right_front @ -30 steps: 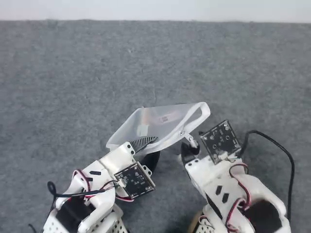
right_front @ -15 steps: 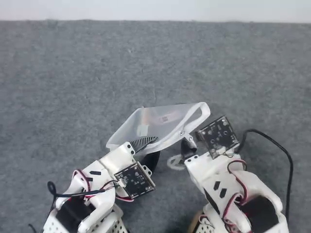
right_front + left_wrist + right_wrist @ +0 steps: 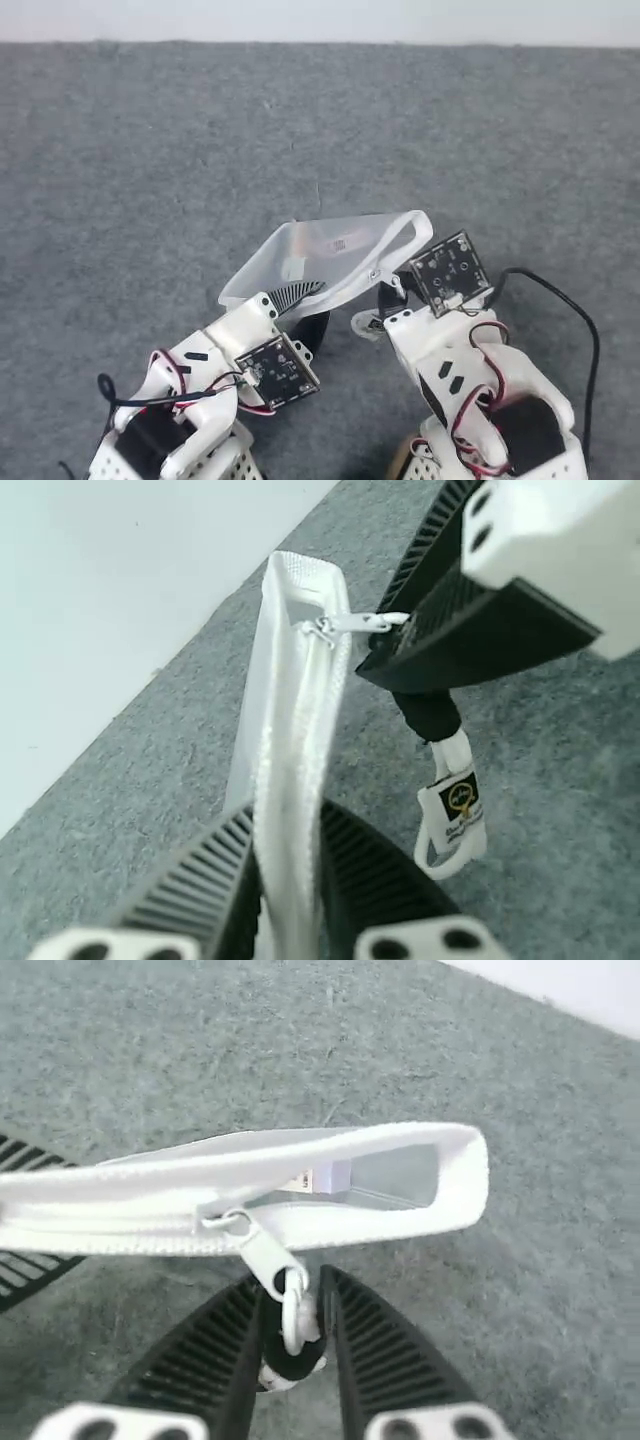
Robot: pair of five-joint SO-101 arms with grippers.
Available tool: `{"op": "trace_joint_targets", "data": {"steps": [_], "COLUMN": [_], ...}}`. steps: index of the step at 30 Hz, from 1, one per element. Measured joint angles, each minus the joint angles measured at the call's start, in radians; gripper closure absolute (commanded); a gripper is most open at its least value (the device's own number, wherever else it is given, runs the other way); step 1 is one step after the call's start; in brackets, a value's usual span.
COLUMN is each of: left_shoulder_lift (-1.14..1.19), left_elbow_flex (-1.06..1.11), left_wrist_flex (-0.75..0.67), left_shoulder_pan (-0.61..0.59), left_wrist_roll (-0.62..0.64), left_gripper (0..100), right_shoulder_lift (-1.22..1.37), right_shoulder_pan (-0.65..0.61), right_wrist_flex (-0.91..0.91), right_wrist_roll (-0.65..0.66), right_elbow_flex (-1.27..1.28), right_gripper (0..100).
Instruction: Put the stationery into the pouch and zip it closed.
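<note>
A translucent white pouch [image 3: 330,255] is held off the grey table. My left gripper [image 3: 297,300] is shut on its zipped edge [image 3: 290,780], at the end near the left arm. At the other end, the metal zipper pull [image 3: 285,1280] sits between the ribbed fingers [image 3: 215,1355] of my right gripper [image 3: 292,1295], which is shut on it. The slider [image 3: 235,1222] stands short of that end. Beyond the slider the mouth [image 3: 390,1175] is still open, and a pale item with a label [image 3: 325,1175] shows inside. In the left wrist view the pull [image 3: 360,622] meets the right gripper [image 3: 400,630].
A black cord with a white looped tag [image 3: 450,810] hangs from the pouch under the right gripper, seen from above as a white loop [image 3: 362,325]. Grey carpet-like table [image 3: 150,150] stretches to a white wall at the back. A black cable [image 3: 580,320] runs beside the right arm.
The right arm's wrist has shifted slightly toward the left arm and up against the pouch. The white looped tag has swung into sight below the pouch. The left arm and pouch kept still.
</note>
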Motion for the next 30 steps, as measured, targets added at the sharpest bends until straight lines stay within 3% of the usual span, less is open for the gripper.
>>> {"op": "trace_joint_targets", "data": {"steps": [11,30], "left_shoulder_lift": [0.009,0.014], "left_elbow_flex": [0.000,0.002], "left_wrist_flex": [-0.009,-0.011], "left_shoulder_pan": [0.002,-0.020], "left_wrist_roll": [0.000,0.000], "left_gripper": [99,99], "right_shoulder_lift": [0.000,0.273], "right_shoulder_pan": [0.218,0.336], "right_wrist_flex": [-0.084,-0.282], "right_wrist_roll": [0.083,0.117], "right_elbow_flex": [-0.003,-0.005], "right_gripper": [99.2,99.2]}}
